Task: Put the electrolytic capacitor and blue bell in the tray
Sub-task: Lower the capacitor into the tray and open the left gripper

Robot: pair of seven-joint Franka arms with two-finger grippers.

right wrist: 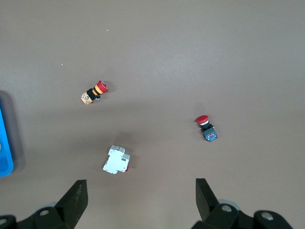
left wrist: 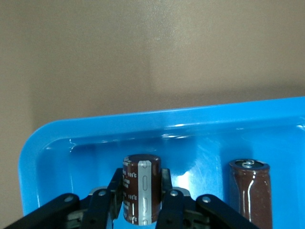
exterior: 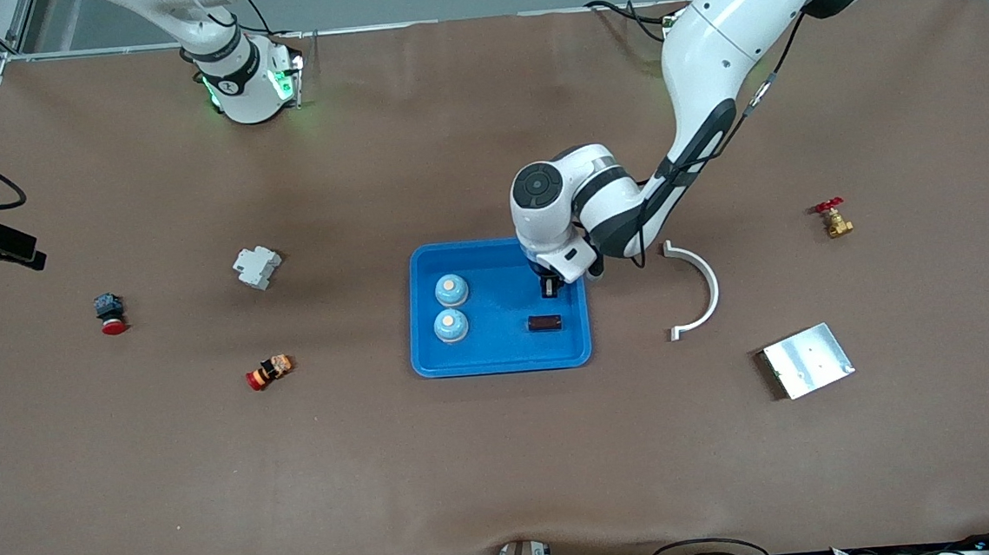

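Note:
The blue tray [exterior: 501,366] holds two blue bells [exterior: 452,290] [exterior: 451,325] one behind the other toward the right arm's end. A brown electrolytic capacitor [exterior: 544,323] lies on the tray floor toward the left arm's end. My left gripper [exterior: 551,289] hangs low over the tray, just beside that capacitor, and is shut on a second brown capacitor [left wrist: 142,188] with a silver stripe. The left wrist view shows the lying capacitor [left wrist: 250,191] beside the held one and the tray rim [left wrist: 143,119]. My right gripper [right wrist: 141,191] waits open and empty, high over bare table.
A white breaker [exterior: 256,266], a red button on a blue base [exterior: 110,313] and a red-and-orange button [exterior: 270,372] lie toward the right arm's end. A white curved piece [exterior: 697,288], a silver plate [exterior: 807,360] and a brass valve [exterior: 833,219] lie toward the left arm's end.

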